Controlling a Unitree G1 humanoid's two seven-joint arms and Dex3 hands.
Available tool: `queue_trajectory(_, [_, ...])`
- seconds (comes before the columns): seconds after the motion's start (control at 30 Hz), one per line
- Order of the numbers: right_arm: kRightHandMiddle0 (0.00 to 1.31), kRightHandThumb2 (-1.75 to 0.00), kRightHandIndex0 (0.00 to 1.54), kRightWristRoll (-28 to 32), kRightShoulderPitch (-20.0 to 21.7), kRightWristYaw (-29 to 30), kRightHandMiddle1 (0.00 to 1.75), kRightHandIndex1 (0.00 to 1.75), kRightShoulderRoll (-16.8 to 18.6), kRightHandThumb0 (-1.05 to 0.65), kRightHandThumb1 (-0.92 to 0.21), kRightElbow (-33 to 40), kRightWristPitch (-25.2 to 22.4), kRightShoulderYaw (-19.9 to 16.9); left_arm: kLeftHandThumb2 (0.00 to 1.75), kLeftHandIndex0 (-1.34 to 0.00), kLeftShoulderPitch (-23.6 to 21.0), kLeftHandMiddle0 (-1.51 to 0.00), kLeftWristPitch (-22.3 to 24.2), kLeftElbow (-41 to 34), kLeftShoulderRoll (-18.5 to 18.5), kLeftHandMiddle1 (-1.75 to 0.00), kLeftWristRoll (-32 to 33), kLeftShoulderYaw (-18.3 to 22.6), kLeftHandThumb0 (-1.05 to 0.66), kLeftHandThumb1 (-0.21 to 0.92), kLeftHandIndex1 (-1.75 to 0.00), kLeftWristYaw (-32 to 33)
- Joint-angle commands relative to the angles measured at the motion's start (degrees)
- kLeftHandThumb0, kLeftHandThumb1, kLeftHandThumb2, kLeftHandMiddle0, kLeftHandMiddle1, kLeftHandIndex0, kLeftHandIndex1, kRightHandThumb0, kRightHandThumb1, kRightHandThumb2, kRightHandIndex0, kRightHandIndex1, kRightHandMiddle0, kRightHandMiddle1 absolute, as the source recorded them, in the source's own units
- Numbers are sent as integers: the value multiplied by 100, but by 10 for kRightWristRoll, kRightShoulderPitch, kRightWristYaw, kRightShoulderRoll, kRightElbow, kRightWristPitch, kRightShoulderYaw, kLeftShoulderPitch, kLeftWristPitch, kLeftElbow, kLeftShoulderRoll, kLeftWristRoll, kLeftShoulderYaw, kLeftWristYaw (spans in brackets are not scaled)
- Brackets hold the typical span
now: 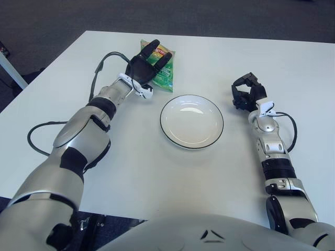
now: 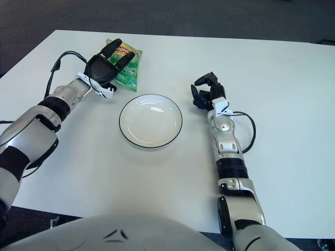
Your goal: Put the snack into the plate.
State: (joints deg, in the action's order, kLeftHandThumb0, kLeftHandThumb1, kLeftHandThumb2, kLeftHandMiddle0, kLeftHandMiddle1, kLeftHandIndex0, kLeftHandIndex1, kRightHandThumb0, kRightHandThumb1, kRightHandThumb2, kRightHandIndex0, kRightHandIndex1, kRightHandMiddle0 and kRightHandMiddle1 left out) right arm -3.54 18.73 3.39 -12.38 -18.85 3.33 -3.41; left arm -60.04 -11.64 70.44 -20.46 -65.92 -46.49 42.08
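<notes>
Two hands are in your view, with the round white plate with a thin dark rim [image 1: 191, 121] as your landmark on the white table [image 1: 157, 178]. Nearest you, that plate is bare and lies flat between the two arms. To the right of the plate, well apart from it, you see the right hand [image 1: 246, 94], its dark fingers curled inward and gripping nothing. Beyond the plate and to its left, your left hand [image 1: 148, 61] sits over the green crinkled snack bag with a red and yellow label [image 1: 163, 73]; its fingers [image 1: 151, 48] are spread and extended across the top of the bag, not closed around it. You cannot tell whether the fingers touch the bag. The bag lies flat on the table, just beyond the plate's far-left rim without touching it. Its long axis runs roughly from near to far, and the labelled end points away from you.
</notes>
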Motion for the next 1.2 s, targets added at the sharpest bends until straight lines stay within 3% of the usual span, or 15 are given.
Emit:
queue_trajectory(0.0, [31, -82, 121, -10, -46, -10, 175, 175, 7, -37, -71, -20, -32, 13, 60, -1, 8, 0, 17, 13, 4, 0, 1, -8, -66, 68, -1, 14])
queue_trajectory(0.1, [31, -82, 121, -11, -48, -12, 175, 175, 6, -37, -71, -16, -34, 14, 63, -2, 10, 0, 15, 16, 5, 0, 4, -10, -62, 73, -2, 21])
queue_trajectory(0.33, [31, -82, 121, -13, -50, -13, 175, 175, 3, -37, -71, -11, -40, 17, 74, 0, 15, 0, 17, 18, 6, 0, 6, -15, -55, 80, -22, 40])
queue_trajectory(0.63, [32, -82, 120, -17, -49, -15, 175, 175, -3, -37, -71, -13, -36, 20, 73, 0, 19, -2, 45, 18, 10, -1, 8, -14, -53, 91, -31, 57])
queue_trajectory(0.8, [32, -83, 121, -22, -49, -14, 175, 175, -7, -37, -70, -12, -38, 24, 81, 0, 15, 0, 55, 32, 13, 0, 11, -14, -44, 86, -29, 40])
queue_trajectory(1.17, [32, -84, 121, -21, -58, -18, 175, 175, -5, -37, -70, 4, -43, 24, 81, 0, 14, 0, 57, 55, 16, 0, 10, -22, -47, 66, -23, 1])
